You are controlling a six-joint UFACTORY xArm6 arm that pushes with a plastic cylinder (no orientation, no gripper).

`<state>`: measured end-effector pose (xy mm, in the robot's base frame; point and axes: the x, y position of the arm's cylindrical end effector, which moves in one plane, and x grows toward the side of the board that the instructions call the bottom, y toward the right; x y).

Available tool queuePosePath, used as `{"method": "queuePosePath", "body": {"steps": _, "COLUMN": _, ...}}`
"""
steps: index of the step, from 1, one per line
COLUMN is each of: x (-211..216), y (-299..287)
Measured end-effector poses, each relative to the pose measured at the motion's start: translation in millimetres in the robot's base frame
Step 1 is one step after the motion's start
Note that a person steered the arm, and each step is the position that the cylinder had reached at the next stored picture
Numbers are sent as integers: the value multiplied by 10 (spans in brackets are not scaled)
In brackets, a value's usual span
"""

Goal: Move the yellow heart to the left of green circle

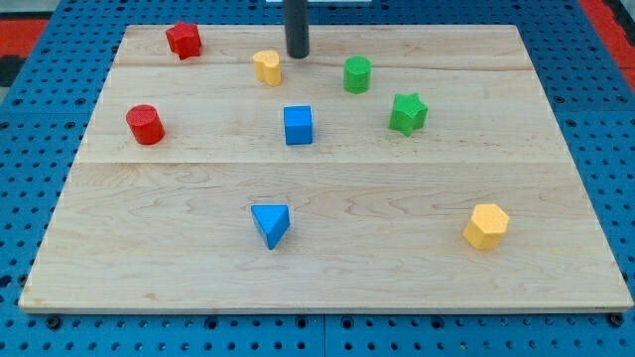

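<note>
Standing at the near edge of the wooden surface (327, 218), the closest things to me are a blue triangle (271, 224), a bit left of the middle of that edge, and a yellow hexagon-ish block (486, 226) over toward the near right corner. Those two sit well apart.

Further in, around the middle of the board, there's a blue cube (298, 125) pretty much dead center. A red cylinder (145, 124) sits out by the left edge on about the same line, and a green star (408, 113) is off toward the right of the cube, slightly further back.

Past that, near the far edge, you get the green circle (357, 74), a short round block, just behind and left of the star. The yellow heart (267, 67) is already on the left side of the green circle, roughly level with it, with a clear gap between them. A red block (184, 40), shape hard to make out, sits in the far left corner area.

No jaws on this arm, so nothing is being held. It just ends in a dark rod, and its tip (298, 56) is planted near the far edge, just beside the yellow heart on its far right side, between the heart and the green circle but much closer to the heart. Can't tell if it's actually touching.
</note>
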<state>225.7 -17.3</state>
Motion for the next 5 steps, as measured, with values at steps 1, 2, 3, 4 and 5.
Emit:
{"method": "queuePosePath", "body": {"steps": 1, "x": 27, "y": -484}}
{"method": "queuePosePath", "body": {"steps": 2, "x": 426, "y": -424}}
{"method": "queuePosePath", "body": {"steps": 3, "x": 461, "y": -405}}
{"method": "queuePosePath", "body": {"steps": 4, "x": 196, "y": -1092}}
{"method": "queuePosePath", "body": {"steps": 5, "x": 538, "y": -2213}}
